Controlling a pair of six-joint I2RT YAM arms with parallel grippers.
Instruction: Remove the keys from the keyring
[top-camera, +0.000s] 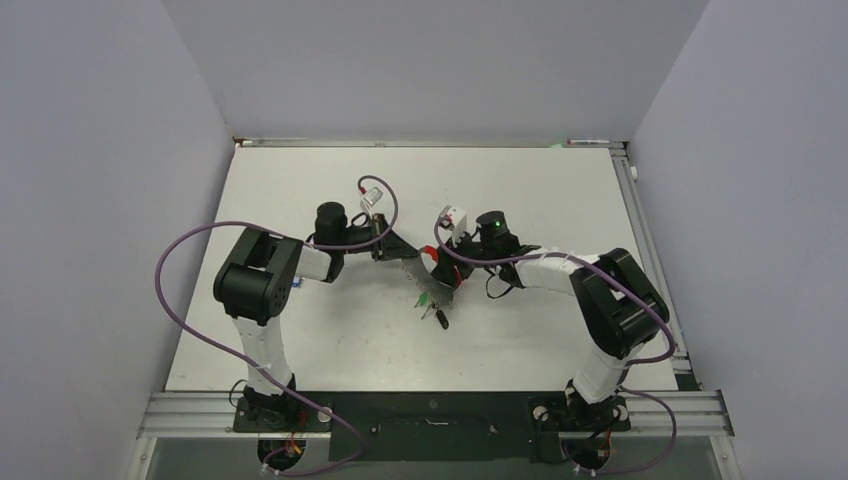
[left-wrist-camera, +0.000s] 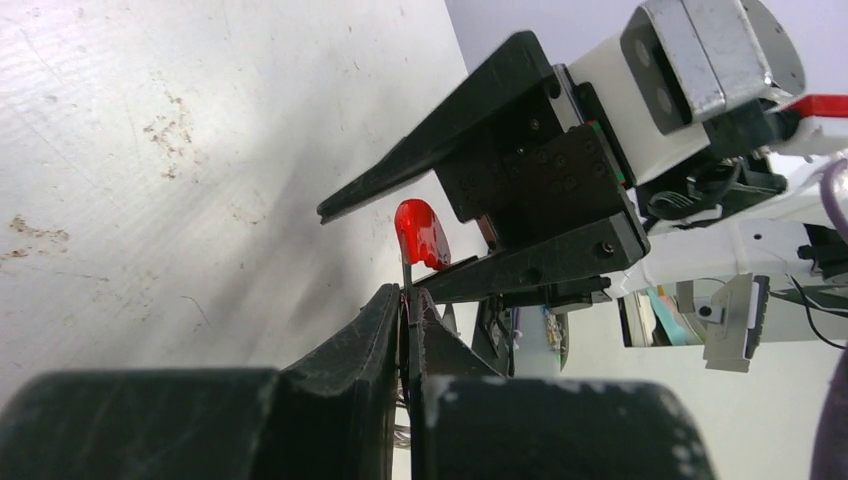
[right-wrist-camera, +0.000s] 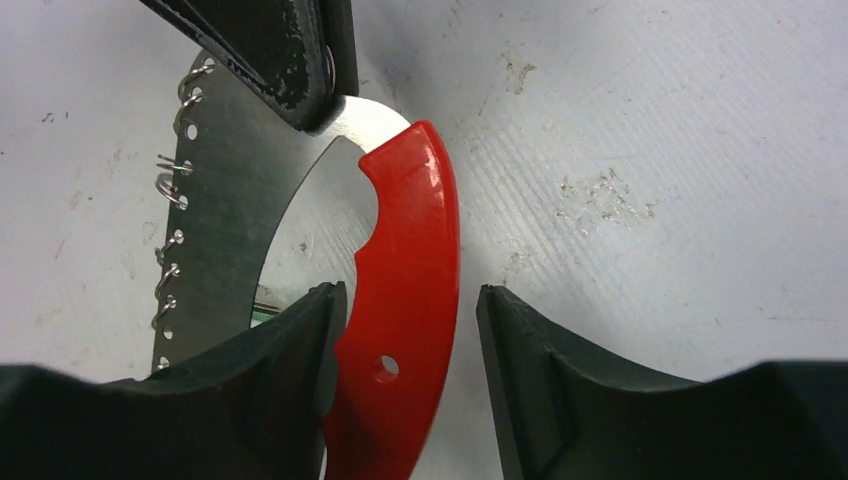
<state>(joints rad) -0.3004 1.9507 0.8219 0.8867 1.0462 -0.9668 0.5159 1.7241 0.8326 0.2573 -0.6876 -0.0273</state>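
The keyring is a curved loop, part red arc (right-wrist-camera: 405, 250), part grey metal (right-wrist-camera: 225, 200) with several small wire rings along its outer edge. My left gripper (left-wrist-camera: 408, 300) is shut on the thin grey metal part; its tips also show in the right wrist view (right-wrist-camera: 295, 70). My right gripper (right-wrist-camera: 410, 320) is open, with the red arc between its fingers and against the left one. In the top view both grippers meet at mid-table, left (top-camera: 410, 256) and right (top-camera: 442, 268). The keys (top-camera: 430, 300), one green-headed, hang below the ring toward the table; a green sliver (right-wrist-camera: 265, 312) shows beside my right gripper's left finger.
The white table (top-camera: 540, 200) is scuffed and walled on three sides. Purple cables (top-camera: 175, 260) loop from the left arm. A metal rail (top-camera: 640, 230) runs along the right edge.
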